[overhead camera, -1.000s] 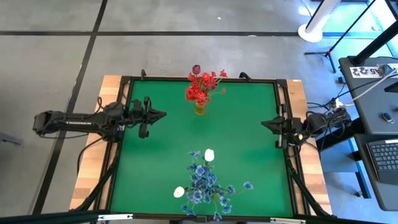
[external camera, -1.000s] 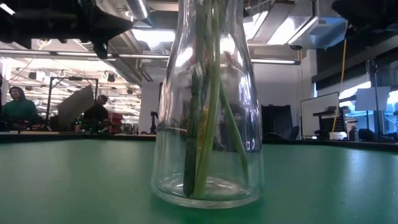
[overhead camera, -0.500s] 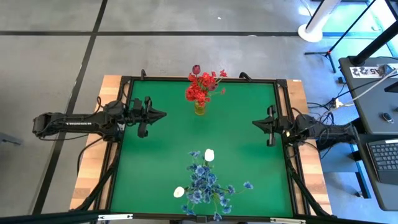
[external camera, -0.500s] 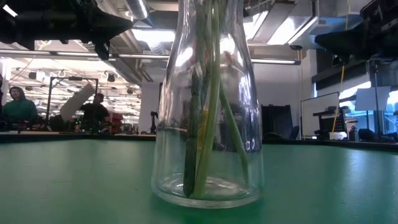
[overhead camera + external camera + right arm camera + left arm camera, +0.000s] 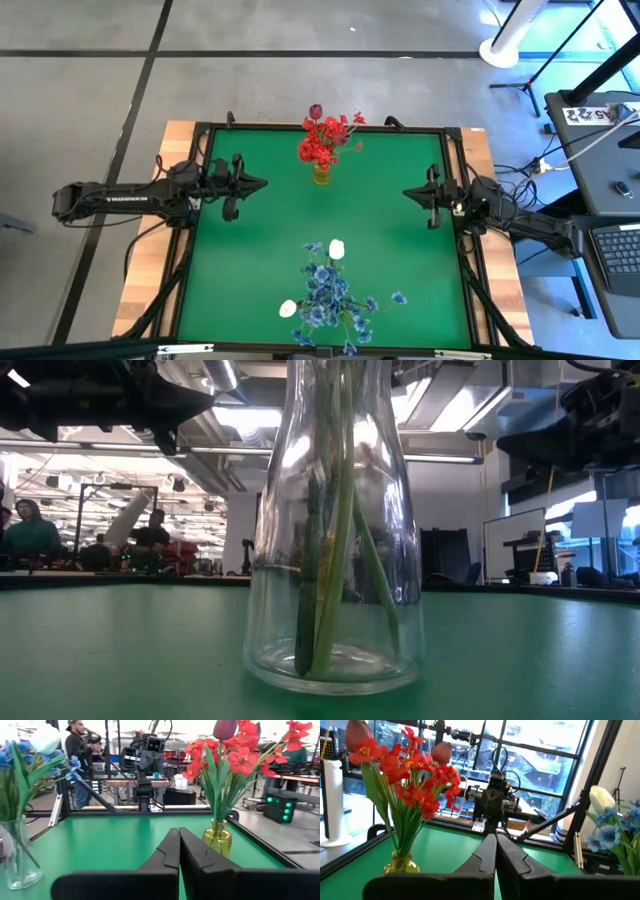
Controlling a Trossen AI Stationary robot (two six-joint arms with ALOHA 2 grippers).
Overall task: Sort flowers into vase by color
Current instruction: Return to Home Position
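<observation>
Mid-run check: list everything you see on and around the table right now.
table: one, green, beneath both arms
yellow vase: one, top middle of the high view
red flowers: one bunch, in the yellow vase
maroon buds: two, in the yellow vase
clear vase: one, bottom middle of the high view
blue flowers: one bunch, in the clear vase
white tulips: two, in the clear vase
people: at least two, room beyond
left gripper: shut, empty, table's left
right gripper: shut, empty, table's right
</observation>
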